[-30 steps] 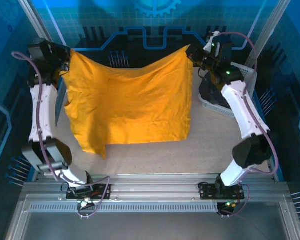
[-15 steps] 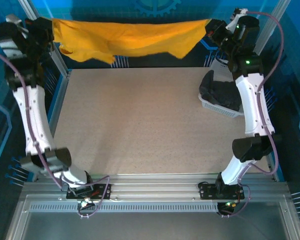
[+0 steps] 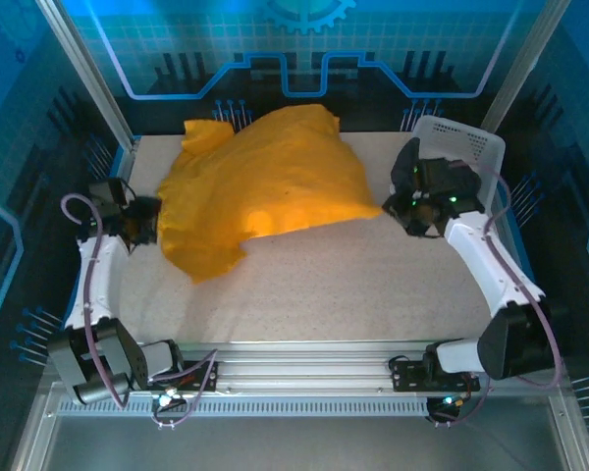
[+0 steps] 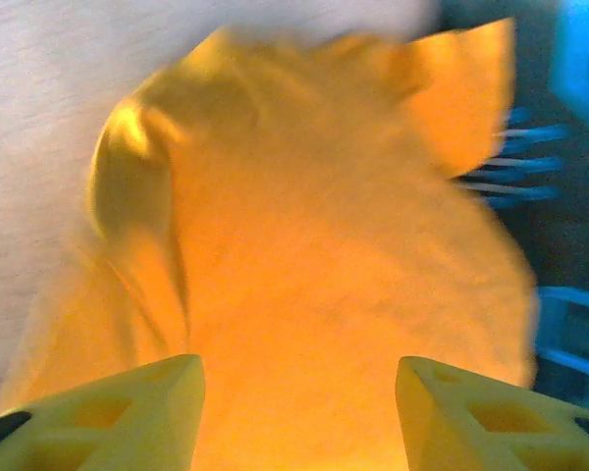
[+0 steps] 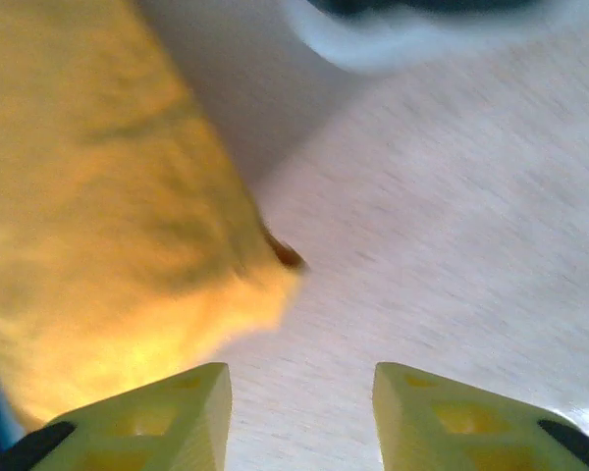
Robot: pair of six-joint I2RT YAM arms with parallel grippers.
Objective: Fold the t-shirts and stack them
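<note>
The orange-yellow t-shirt lies billowed in a loose mound on the back half of the table. My left gripper is well above the table at its left edge, open, with the orange-yellow t-shirt spread ahead of the fingers and nothing held between them. My right gripper is well up at the shirt's right corner, open over bare table, the shirt's corner just left of its fingers. A dark charcoal shirt shows blurred inside the basket.
The white lattice basket stands at the back right, right behind the right wrist. Bare table stretches across the front half. Frame posts and blue walls close in the sides and back.
Both grippers held the orange shirt stretched high at the back; now they have dropped partway toward the table, let go, and the shirt has settled in a puffed mound.
</note>
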